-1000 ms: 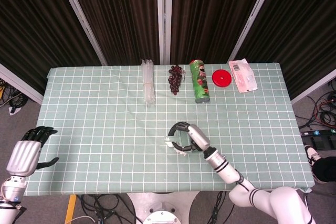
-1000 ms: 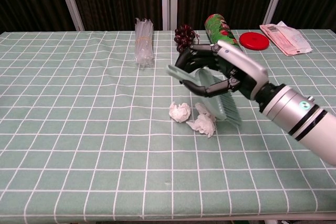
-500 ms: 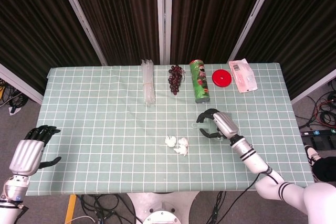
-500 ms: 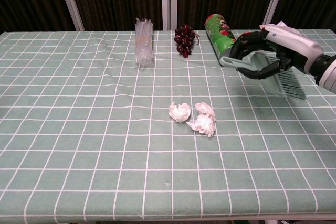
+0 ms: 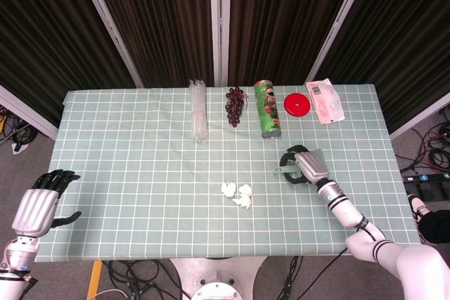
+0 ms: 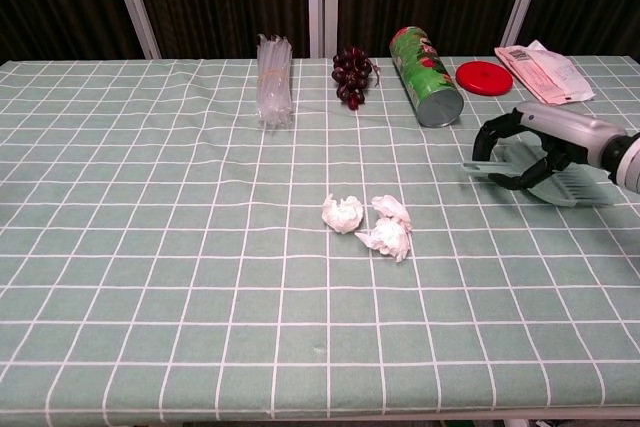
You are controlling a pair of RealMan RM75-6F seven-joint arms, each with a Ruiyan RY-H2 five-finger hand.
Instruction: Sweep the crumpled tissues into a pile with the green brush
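Tissues mid-tabletop, brush to their right
Crumpled tissues (image 6: 368, 224) lie clustered on the tabletop (image 6: 150, 277); brush (image 6: 560, 179) right; can (image 6: 427, 77) behind.

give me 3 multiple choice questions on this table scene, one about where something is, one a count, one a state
1. Where does the red lid lie?
A. between the green can and the pink packet
B. beside the tissues
C. at the table's left edge

2. How many crumpled tissues are on the table?
A. one
B. three
C. six

3. What is the right robot hand doing?
A. resting open on the cloth
B. letting go of the green brush
C. pressing on the grapes

Answers:
1 A, the head view shows the lid with the can on one side and the packet on the other.
2 B, the chest view shows three white wads close together near the table's middle.
3 B, its fingers have opened around the brush handle, off to the right of the tissues.
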